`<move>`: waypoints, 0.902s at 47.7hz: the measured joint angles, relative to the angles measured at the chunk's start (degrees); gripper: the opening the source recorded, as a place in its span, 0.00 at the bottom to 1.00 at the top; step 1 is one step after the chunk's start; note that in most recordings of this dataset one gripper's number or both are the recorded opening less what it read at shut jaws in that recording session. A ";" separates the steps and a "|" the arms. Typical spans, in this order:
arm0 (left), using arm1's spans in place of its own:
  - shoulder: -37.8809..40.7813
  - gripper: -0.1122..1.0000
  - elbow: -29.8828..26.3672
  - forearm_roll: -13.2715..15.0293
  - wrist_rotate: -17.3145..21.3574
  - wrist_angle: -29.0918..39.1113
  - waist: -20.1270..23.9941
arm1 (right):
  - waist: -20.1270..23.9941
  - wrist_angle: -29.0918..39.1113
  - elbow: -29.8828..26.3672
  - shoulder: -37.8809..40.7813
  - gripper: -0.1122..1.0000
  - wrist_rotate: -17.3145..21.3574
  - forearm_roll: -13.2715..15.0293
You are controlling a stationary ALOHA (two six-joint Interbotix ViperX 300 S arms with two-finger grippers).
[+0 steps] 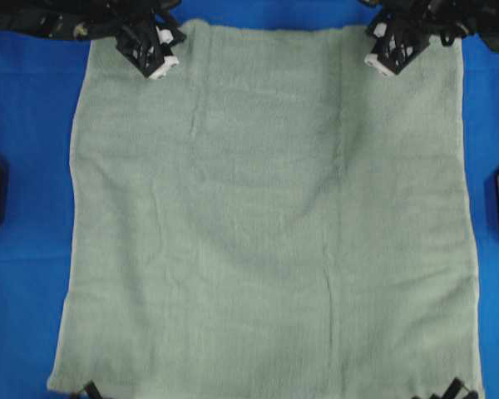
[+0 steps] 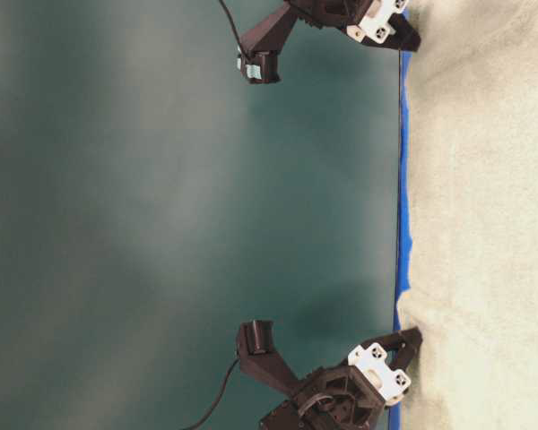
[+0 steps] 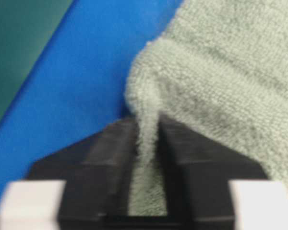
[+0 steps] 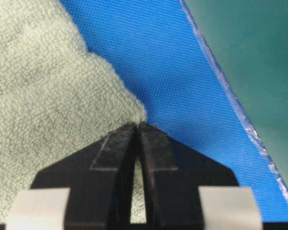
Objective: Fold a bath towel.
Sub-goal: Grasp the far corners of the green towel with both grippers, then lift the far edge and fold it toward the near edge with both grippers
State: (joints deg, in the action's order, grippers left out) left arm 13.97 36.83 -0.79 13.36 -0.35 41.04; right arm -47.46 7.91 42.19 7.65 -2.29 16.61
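Blue cloth [image 1: 25, 166] underlies the spread bath towel [image 1: 266, 224].

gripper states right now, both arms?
Left gripper: closed on the top edge of the bath towel, well in from the left corner.
Right gripper: closed on the towel's top edge, well in from the right corner.

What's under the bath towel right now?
The bath towel lies on a blue cloth, which shows around its edges. Whatever else is beneath its middle is covered and cannot be seen.

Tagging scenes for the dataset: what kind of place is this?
Probably a lab test bench, not a home: a blue cloth under the towel, a plain green backdrop, and two robot arms pinching the towel's top edge.
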 measured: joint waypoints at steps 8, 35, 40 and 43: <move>-2.99 0.15 -0.09 0.00 0.18 5.10 1.67 | -0.35 2.90 0.18 -2.46 0.12 -0.26 0.09; -22.41 0.15 -12.22 0.00 0.09 24.26 5.54 | -4.13 15.47 -5.36 -24.08 0.12 0.44 4.92; -23.82 0.15 -10.72 0.26 -0.26 26.63 4.48 | -2.37 17.14 -3.87 -27.07 0.12 0.70 4.13; -25.40 0.15 -8.53 0.53 -0.35 28.83 2.46 | 0.35 19.25 -2.20 -29.44 0.12 0.88 2.81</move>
State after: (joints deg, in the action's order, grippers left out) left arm -11.43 28.30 -0.26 13.01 28.48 43.51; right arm -47.11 27.16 39.99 -21.80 -1.41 19.42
